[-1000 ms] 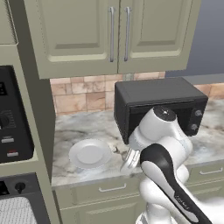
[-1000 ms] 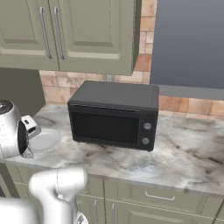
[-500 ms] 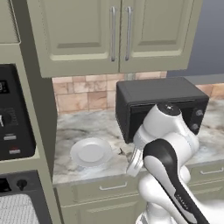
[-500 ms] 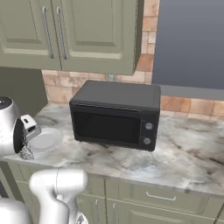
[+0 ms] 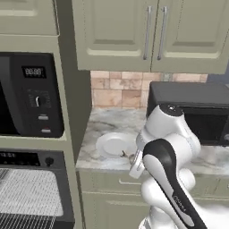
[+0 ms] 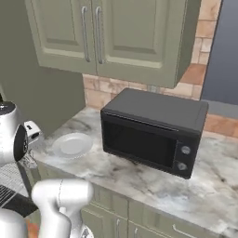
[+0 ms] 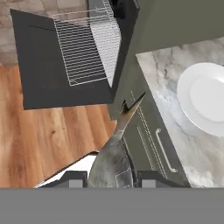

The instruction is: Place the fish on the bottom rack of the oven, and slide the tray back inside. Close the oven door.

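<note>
1. Leftward turn of the base since the earlier frames: both base views have shifted whole, so the wall column now shows; the things themselves have not moved.
2. Left base view: built-in black wall oven [image 5: 33, 159] at 8 o'clock, its silvery-grey wire bottom rack [image 5: 27, 197] pulled out; larger black microwave with digital clock [image 5: 29, 96] above it; round white plate [image 5: 115, 145] bare on the marble counter [image 5: 103, 123].
3. Right base view: black box-shaped countertop appliance [image 6: 153, 132] at centre, plate at 9 o'clock.
4. Hand view: two-finger gripper [image 7: 111, 177] closed narrow on the pale grey speckled fish [image 7: 114, 159], tail pointing to 12 o'clock; flat matte-black oven door [image 7: 48, 61] lies open at 11 o'clock under the rack.
5. Step judged: carrying. Next: bring the fish over the rack, lower, release.
</note>
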### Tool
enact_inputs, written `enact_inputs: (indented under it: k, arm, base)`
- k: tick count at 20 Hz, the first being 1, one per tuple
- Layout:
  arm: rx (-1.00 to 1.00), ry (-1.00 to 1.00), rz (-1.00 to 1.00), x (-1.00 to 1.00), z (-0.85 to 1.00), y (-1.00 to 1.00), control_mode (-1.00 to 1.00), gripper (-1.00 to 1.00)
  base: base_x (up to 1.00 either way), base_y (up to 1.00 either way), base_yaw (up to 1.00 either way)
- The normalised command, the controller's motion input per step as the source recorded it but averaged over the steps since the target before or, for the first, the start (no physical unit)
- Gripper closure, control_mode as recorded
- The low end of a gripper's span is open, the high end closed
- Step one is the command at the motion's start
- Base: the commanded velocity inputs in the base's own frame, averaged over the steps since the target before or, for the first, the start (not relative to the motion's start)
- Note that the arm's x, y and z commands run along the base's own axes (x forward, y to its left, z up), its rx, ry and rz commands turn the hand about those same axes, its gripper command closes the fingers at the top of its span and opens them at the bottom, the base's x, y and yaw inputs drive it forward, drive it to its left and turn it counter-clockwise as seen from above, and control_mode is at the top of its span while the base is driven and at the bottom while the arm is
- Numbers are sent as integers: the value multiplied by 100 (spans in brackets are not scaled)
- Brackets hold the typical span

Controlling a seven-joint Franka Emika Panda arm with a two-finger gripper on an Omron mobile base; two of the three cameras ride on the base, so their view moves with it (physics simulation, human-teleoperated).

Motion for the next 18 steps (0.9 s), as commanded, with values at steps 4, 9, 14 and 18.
enact_inputs:
  k: [4, 9, 14, 18]
  arm:
    - [0, 0, 0, 0, 0, 0, 100, 100]
    - [0, 0, 0, 0, 0, 0, 100, 100]
    - [0, 0, 0, 0, 0, 0, 100, 100]
    - [0, 0, 0, 0, 0, 0, 100, 100]
  base:
    - [-11, 13, 64]
    - [-3, 8, 65]
    - [0, 14, 62]
    - [0, 29, 55]
